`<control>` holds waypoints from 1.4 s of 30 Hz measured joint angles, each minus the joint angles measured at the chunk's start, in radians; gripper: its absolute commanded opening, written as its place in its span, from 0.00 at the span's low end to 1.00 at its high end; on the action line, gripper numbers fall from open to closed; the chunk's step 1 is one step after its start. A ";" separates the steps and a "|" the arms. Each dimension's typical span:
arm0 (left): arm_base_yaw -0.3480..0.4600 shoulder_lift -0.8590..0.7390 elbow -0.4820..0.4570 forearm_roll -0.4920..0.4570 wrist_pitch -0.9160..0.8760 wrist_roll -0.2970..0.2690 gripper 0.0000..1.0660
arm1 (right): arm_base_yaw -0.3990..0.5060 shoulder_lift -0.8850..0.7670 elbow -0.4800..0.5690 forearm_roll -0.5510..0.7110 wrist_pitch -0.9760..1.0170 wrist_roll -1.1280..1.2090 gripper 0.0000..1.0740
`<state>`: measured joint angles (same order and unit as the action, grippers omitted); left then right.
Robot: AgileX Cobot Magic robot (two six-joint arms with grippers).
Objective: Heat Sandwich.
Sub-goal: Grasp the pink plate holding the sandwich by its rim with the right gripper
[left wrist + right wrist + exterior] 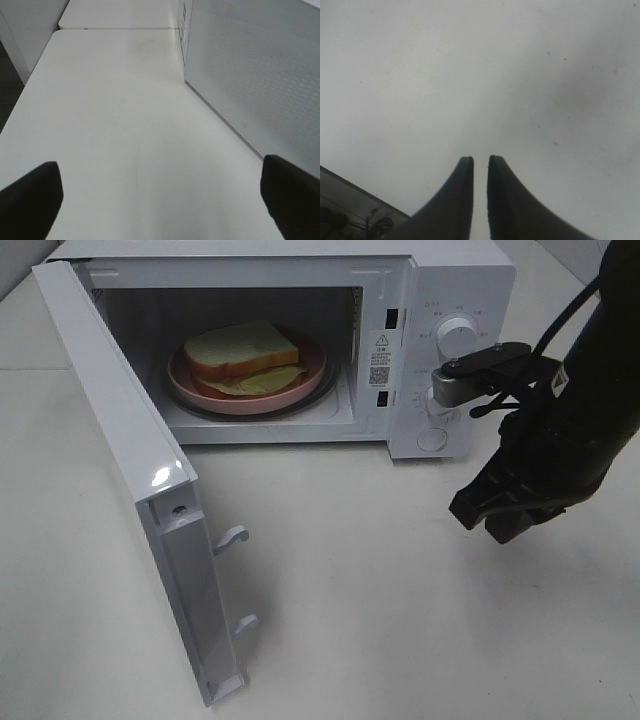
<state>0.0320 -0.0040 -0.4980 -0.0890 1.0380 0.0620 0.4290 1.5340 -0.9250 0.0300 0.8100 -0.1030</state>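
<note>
Black, the right gripper (480,159) hangs above the white table (420,75), just in front of the microwave (450,290). Its jaws are parted by only a narrow slit, with nothing between them. The left gripper (160,167) is spread wide and empty beside a perforated panel (250,75). The sandwich (243,350) lies on a pink plate (255,403) inside the oven, whose door (120,440) stands open.

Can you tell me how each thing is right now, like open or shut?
microwave door: wide open.
sandwich: lying on the pink plate.
pink plate: inside the microwave, under the sandwich.
left pincer: wide open, empty.
right pincer: open just a crack, empty.
</note>
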 measured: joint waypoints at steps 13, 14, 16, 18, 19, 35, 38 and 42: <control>0.000 0.000 0.000 0.000 0.000 0.000 0.95 | 0.000 -0.012 -0.084 -0.043 0.034 -0.521 0.18; 0.000 0.000 0.000 0.000 0.000 0.000 0.95 | 0.000 -0.012 -0.084 -0.043 0.033 -0.579 0.19; 0.000 0.000 0.000 0.000 0.000 0.000 0.95 | 0.000 -0.012 -0.084 -0.043 0.034 -0.626 0.20; 0.000 0.000 0.000 0.000 0.000 0.000 0.95 | 0.000 -0.012 -0.084 -0.044 0.034 -0.781 0.22; 0.000 0.000 0.000 0.000 0.000 0.000 0.95 | 0.000 -0.012 -0.084 -0.044 0.034 -0.830 0.23; 0.000 0.000 0.000 0.000 0.000 0.000 0.95 | 0.000 -0.012 -0.084 -0.050 0.033 -1.027 0.66; 0.000 0.000 0.000 0.000 0.000 0.000 0.95 | 0.000 -0.012 -0.084 -0.050 0.033 -1.019 0.78; 0.000 0.000 0.000 0.000 0.000 0.000 0.95 | 0.000 -0.012 -0.084 -0.050 0.033 -0.999 0.82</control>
<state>0.0320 -0.0040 -0.4980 -0.0890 1.0380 0.0620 0.4290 1.5220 -1.0090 -0.0200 0.8430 -1.1020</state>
